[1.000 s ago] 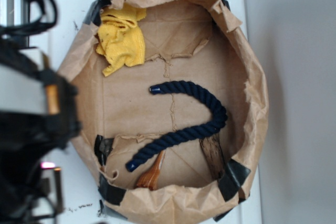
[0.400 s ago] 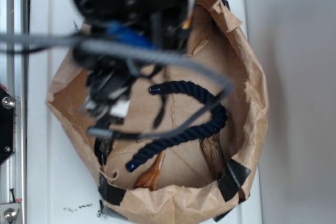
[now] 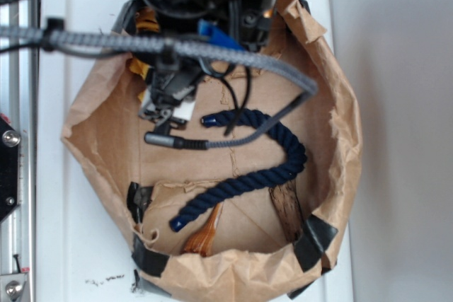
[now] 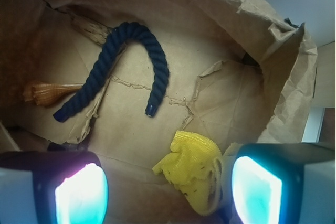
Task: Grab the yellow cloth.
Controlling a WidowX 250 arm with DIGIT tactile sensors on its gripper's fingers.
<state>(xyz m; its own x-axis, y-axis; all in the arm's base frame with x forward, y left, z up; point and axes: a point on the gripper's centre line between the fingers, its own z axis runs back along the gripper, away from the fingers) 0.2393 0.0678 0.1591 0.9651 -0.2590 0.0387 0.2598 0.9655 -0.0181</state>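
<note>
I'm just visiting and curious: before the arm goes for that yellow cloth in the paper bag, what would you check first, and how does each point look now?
1. Gripper open: ok, its fingers stand wide apart.
2. Yellow cloth between the fingers: ok, though nearer the right-hand one in the wrist view.
3. Navy rope out of the way: ok, it lies apart.
4. Paper bag wall clear of the fingers: cannot tell.
5. Fingers touching the cloth: cannot tell.

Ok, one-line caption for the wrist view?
Open pincer hovering over the yellow cloth inside the paper bag.
</note>
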